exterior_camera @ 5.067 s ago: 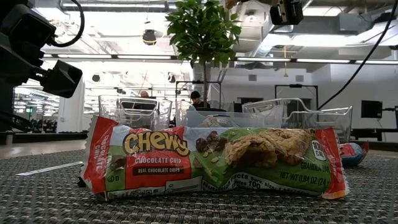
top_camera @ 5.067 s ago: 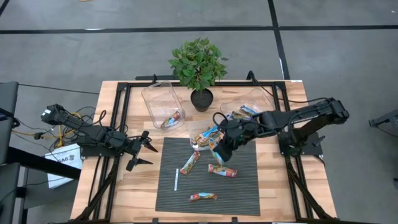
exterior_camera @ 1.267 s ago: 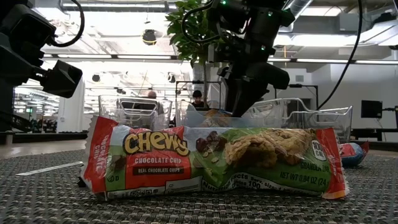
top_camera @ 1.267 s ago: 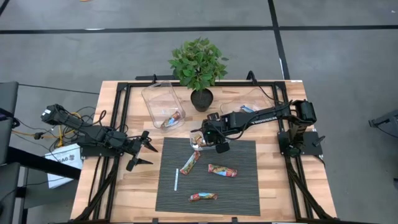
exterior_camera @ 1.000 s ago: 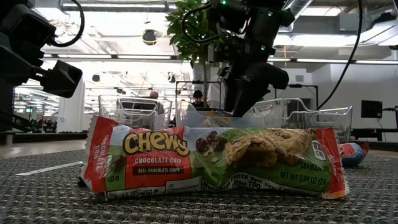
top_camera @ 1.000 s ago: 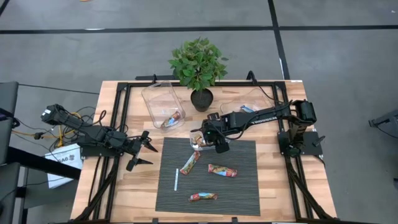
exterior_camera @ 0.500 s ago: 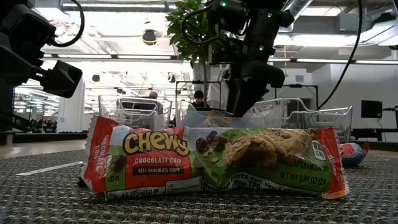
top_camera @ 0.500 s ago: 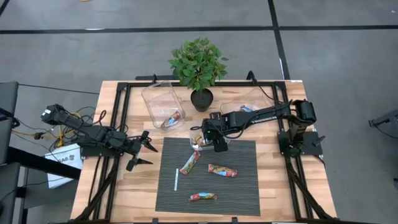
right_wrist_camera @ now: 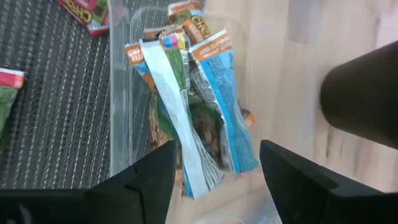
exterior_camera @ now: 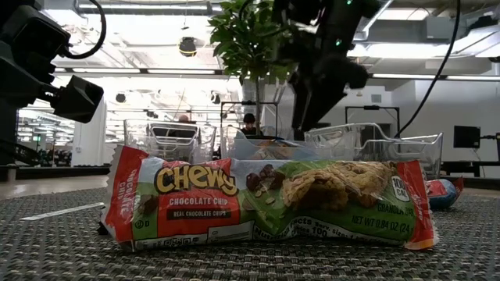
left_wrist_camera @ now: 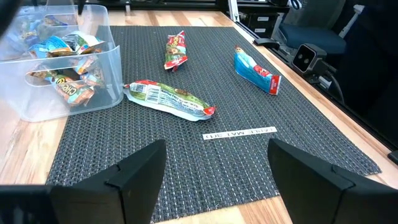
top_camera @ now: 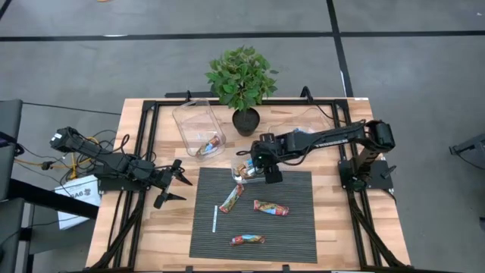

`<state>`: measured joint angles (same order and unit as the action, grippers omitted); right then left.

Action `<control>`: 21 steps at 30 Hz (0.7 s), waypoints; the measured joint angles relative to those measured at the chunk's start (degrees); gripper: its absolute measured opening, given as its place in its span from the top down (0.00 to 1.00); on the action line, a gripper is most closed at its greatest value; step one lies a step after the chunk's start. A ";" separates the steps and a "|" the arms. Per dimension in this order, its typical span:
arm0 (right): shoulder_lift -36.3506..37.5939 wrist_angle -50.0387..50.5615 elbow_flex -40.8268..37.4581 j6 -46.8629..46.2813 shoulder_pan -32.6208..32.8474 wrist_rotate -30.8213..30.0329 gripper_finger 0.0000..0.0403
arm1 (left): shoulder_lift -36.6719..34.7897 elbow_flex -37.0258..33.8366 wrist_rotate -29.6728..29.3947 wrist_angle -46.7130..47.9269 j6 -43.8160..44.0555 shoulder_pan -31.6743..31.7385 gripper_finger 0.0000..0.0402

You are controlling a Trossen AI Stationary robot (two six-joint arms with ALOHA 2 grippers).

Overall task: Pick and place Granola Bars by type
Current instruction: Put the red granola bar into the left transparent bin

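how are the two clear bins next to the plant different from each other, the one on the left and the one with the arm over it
The left bin is larger and holds a single granola bar; the centre bin, at the mat's edge, is smaller and crammed with bars. The right end effector hangs open above the centre bin; no arm is near the left bin. Both are clear plastic.

Mat [left_wrist_camera: 205, 155]: dark grey, fine woven ribbing. Counter [top_camera: 170, 220]: pale wood planks. Bars below right tool [right_wrist_camera: 214, 171]: blue and green wrappers [right_wrist_camera: 205, 99], orange ends. Bars ahead of left tool [left_wrist_camera: 214, 177]: green-white [left_wrist_camera: 168, 99], red-green [left_wrist_camera: 176, 50], blue with red end [left_wrist_camera: 256, 70]. Bin [left_wrist_camera: 37, 93]: clear.
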<state>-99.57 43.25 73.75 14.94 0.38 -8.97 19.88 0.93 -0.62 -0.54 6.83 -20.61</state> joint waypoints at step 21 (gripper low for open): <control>15.53 14.20 0.01 -33.89 5.27 0.02 0.45 | -0.02 0.00 0.00 0.00 0.00 0.01 0.32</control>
<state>-84.04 57.45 73.76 -18.95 5.65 -8.95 19.86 0.93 -0.62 -0.54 6.83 -20.60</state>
